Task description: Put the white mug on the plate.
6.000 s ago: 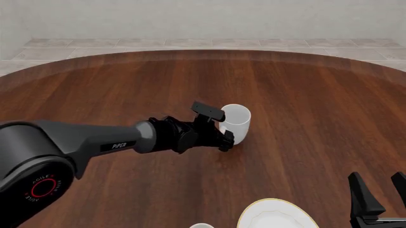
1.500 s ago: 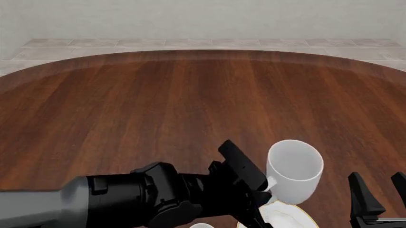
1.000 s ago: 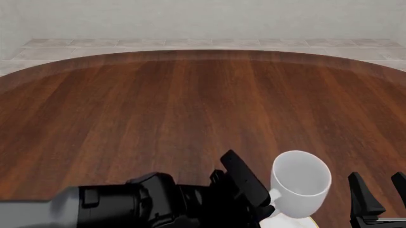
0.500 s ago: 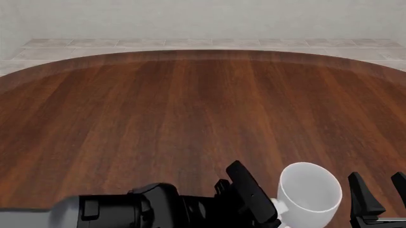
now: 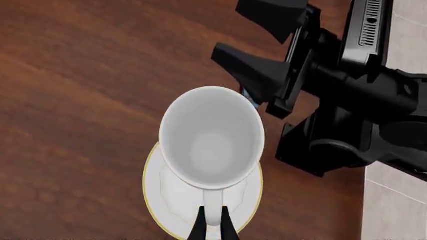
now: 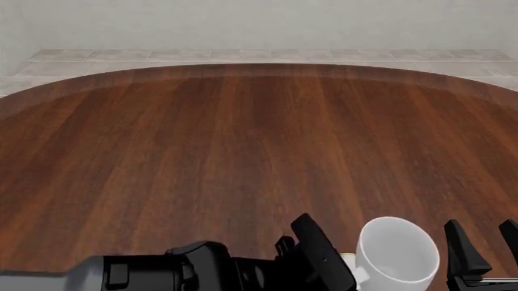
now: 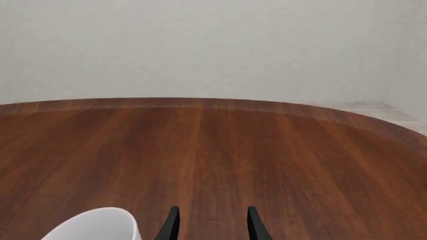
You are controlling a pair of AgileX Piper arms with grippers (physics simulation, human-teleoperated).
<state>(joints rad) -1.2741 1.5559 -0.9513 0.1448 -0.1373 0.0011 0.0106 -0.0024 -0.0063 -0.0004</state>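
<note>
The white mug (image 5: 211,137) hangs mouth-up, directly over the plate (image 5: 162,200), whose cream face and gold rim show around its base. Whether the mug touches the plate I cannot tell. My left gripper (image 5: 212,226) is shut on the mug's loop handle. In the front view the mug (image 6: 398,257) sits at the bottom edge with the left gripper (image 6: 344,273) beside it, and the plate is almost hidden there. My right gripper (image 6: 486,254) stands open and empty just right of the mug. The right wrist view catches the mug's rim (image 7: 93,226) beside that gripper (image 7: 210,227).
The round dark wooden table (image 6: 242,139) stretches away ahead, with a tiled floor strip and pale wall behind it. The right arm's black body (image 5: 360,100) stands close beside the mug.
My left gripper has carried the mug from the table's middle toward the near edge and lowered it over the plate; in the last half second it sank slightly. The right arm has not moved.
</note>
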